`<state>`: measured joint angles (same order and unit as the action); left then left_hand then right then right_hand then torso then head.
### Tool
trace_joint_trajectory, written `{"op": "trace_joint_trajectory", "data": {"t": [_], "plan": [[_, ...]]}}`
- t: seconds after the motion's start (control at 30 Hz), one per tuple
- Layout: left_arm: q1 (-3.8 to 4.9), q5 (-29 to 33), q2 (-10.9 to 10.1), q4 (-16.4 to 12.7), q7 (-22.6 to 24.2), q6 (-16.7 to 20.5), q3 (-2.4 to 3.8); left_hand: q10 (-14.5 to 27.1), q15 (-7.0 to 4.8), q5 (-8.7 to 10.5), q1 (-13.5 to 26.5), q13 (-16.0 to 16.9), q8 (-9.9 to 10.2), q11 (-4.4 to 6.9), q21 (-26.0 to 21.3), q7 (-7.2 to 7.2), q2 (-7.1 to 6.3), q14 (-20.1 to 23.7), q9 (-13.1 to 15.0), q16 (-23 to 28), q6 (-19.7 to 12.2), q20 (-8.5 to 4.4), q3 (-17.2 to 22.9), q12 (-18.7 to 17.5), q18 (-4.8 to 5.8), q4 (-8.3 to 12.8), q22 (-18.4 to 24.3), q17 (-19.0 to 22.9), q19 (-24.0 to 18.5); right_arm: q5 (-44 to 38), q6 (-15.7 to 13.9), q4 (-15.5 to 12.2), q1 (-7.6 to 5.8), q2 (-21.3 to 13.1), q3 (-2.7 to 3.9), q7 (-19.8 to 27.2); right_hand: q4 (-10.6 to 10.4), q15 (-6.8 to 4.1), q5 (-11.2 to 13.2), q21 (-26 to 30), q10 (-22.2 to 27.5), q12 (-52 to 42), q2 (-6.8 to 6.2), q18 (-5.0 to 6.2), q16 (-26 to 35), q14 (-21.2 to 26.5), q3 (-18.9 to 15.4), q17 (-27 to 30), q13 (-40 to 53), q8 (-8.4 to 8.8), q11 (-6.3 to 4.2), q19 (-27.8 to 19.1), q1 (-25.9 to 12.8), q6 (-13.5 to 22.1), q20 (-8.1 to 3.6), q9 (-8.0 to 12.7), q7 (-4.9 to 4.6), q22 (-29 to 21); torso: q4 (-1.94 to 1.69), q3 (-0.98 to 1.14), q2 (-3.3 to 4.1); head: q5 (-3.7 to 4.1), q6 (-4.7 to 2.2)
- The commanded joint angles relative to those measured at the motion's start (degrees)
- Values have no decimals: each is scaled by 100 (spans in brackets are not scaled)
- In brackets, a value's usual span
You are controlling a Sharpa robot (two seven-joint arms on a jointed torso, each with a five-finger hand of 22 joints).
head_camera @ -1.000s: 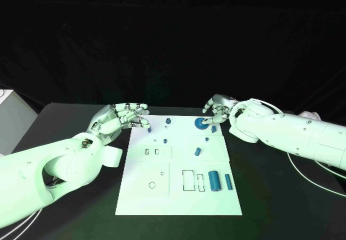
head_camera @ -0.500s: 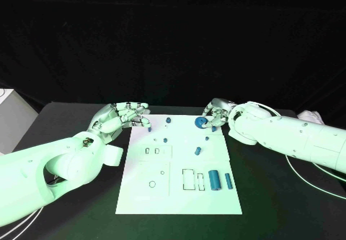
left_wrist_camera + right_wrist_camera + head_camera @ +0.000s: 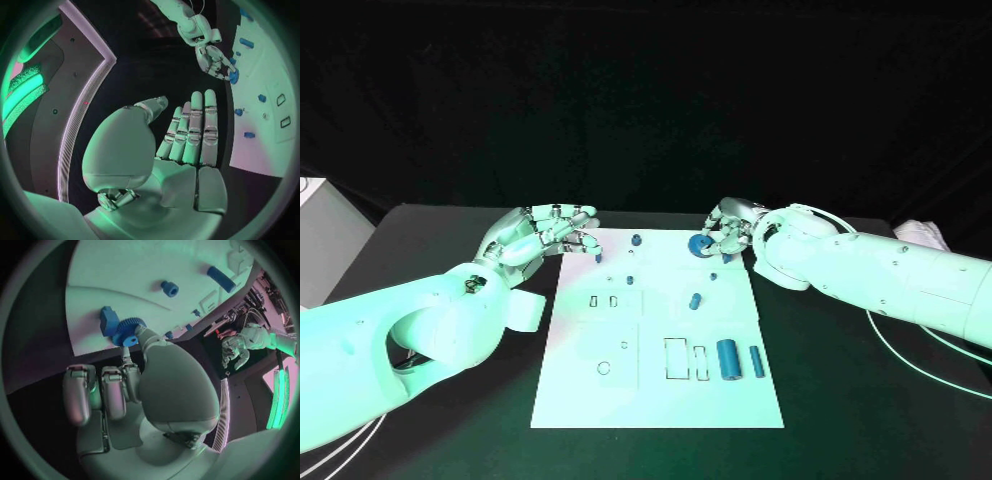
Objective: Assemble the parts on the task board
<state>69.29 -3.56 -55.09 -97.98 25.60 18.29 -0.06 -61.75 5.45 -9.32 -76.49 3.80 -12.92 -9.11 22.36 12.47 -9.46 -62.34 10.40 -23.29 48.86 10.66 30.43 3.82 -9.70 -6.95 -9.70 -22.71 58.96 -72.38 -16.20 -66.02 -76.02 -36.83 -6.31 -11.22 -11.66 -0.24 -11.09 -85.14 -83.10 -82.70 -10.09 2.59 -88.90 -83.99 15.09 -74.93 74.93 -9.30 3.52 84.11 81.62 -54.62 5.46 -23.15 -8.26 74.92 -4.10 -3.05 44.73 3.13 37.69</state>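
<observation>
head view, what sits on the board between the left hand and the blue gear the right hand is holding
In the head view, one small blue peg stands on the task board between the left hand and the blue gear; otherwise bare white board.

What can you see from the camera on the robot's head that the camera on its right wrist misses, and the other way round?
Only the head view takes in the whole task board, with the two blue cylinders lying at its near right and the outlined slots beside them. Only the right wrist view shows, close up, the right hand pinching the blue gear at its toothed rim, with a blue block just behind it. Both show the right hand, the gear, the far part of the board and the left hand, its fingers apart, holding nothing.
</observation>
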Motion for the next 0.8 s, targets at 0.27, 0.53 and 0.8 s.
{"op": "trace_joint_trajectory", "data": {"t": [0.27,0.53,0.8], "plan": [[4,6,15,5,13,-130,4,7,5,25,15,-1,30,-13,19,42,26,54,8,-27,16,9,-8,-17,-53,17,-5,-5,-38,-72,-50,19,19,21,-5,12,-13,-127,-32,-38,-77,-68,100,-106,-29,-553,414,-1300,875,-136,-94,330,32,-253,-94,-18,107,909,5,4,5,6,5],[4,6,25,24,7,-139,4,7,5,25,15,-1,30,-13,19,42,26,54,8,-27,16,9,-8,-17,-53,17,-5,-5,-38,-410,-415,-65,21,17,-6,-45,-23,-136,-39,-59,-93,-79,65,-113,-30,-555,490,-1305,887,-151,-103,343,-25,-275,-108,-16,111,939,6,5,1,7,0],[3,6,28,44,3,-146,3,7,5,25,15,-1,30,-13,19,42,26,54,8,-27,16,9,-8,-17,-53,17,-5,-5,-38,-905,-1114,-515,12,-28,-3,-72,-10,-145,-185,-89,-153,-131,5,-123,-40,-561,637,-1329,940,-183,-112,361,-93,-316,-120,-18,118,982,3,2,-2,-11,-21]]}}
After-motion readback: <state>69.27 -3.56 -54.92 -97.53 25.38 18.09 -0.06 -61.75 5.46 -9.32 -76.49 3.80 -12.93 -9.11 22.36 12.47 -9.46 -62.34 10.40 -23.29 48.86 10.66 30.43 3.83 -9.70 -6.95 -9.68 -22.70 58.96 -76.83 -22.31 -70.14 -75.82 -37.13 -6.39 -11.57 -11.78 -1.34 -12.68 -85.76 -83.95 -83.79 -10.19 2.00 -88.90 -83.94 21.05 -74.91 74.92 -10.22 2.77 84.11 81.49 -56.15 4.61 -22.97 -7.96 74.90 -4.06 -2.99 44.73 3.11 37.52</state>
